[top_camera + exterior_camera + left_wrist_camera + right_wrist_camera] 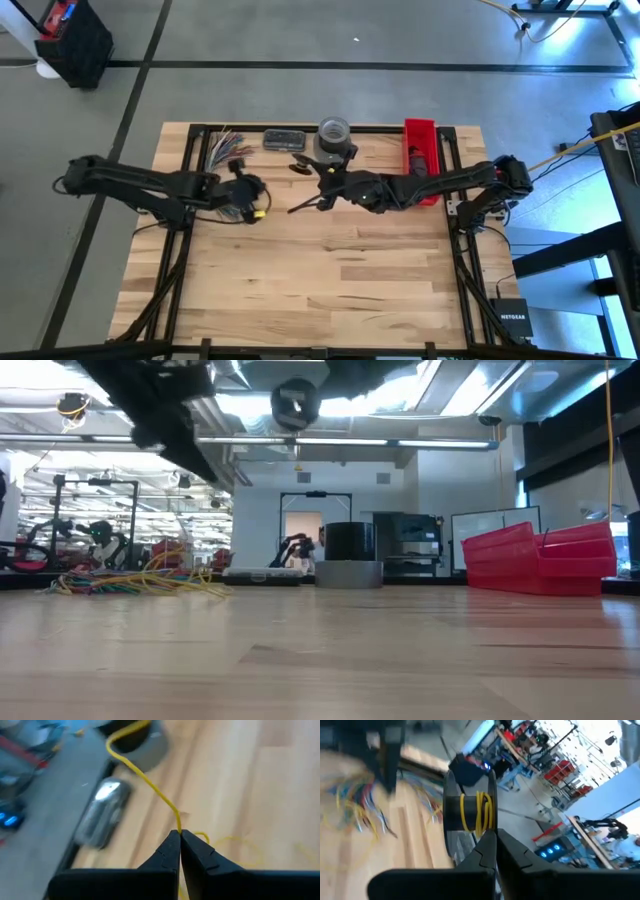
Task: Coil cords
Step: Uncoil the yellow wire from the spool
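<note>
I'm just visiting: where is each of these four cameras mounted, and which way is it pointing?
High view: above, looking straight down on the table; both arms show.
Low view: at tabletop height, looking across at the cords and red bin; an arm hangs above.
Left wrist view: on the left arm, behind the left tool, shut on a yellow cord.
Right wrist view: behind the right tool, facing a spool.
High and low views share the grey tape roll.
</note>
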You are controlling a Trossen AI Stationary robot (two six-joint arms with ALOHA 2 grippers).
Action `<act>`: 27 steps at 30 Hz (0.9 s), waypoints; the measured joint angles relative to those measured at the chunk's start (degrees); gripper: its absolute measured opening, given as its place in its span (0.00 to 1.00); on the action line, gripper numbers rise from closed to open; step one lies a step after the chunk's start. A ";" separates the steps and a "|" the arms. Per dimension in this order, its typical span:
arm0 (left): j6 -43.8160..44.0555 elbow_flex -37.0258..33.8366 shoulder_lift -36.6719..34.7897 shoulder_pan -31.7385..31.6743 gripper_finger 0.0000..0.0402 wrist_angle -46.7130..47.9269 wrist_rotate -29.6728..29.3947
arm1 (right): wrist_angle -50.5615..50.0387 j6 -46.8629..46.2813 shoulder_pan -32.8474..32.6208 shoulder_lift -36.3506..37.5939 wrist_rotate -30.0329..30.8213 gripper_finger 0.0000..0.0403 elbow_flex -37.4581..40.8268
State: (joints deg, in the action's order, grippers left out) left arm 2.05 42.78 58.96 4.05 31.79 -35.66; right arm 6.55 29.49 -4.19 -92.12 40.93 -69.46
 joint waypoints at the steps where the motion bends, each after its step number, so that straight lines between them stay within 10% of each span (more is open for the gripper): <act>1: -1.94 -0.56 1.18 -0.76 0.00 -2.65 2.15 | 0.92 -0.74 -0.04 -0.01 -0.02 0.01 -0.05; 12: -6.35 -1.92 20.22 -3.05 0.10 -26.81 9.84 | 3.12 -5.24 0.09 0.00 -0.02 0.01 -0.08; 27: -1.98 11.47 11.75 3.69 0.41 1.77 6.59 | 0.15 -5.44 0.09 0.00 3.54 0.01 -0.04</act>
State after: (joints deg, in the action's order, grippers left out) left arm 0.07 54.25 70.71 7.75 33.55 -29.06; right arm 6.70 24.05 -4.10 -92.12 44.47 -69.49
